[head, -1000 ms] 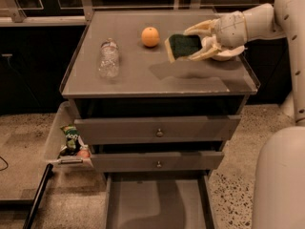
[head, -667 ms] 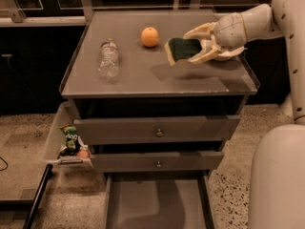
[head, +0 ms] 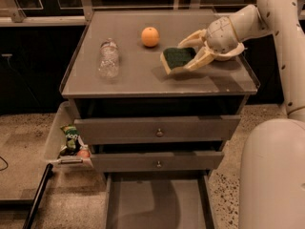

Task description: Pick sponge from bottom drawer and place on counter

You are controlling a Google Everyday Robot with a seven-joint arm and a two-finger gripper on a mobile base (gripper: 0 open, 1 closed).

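The end effector [head: 187, 55] is over the right part of the worktop [head: 128, 80], reaching in from the right side on the pale arm [head: 267, 13]. Its two fingers [head: 193, 37] are spread only as much as the sponge [head: 177, 57] is thick, and they hold the sponge between them, one finger on the far side and one on the near side. The sponge is tilted, so the dark green face looks up and toward the camera, and the yellow layer shows along its left and lower edge. It is very low over the worktop, with a shadow directly under it, but I cannot tell if its lower edge touches the surface. An orange [head: 150, 36] stands on the worktop behind and left of the sponge, near to it but apart. A clear plastic bottle [head: 108, 58] lies on its side on the left part of the worktop, well apart from the sponge. Below the worktop, two drawers with small knobs [head: 157, 130] are partly pulled out. The bottom drawer [head: 143, 204] is pulled out the most, and its flat grey floor is visible. At the left of the cabinet a pale bin [head: 52, 137] holds a green snack bag [head: 71, 137].
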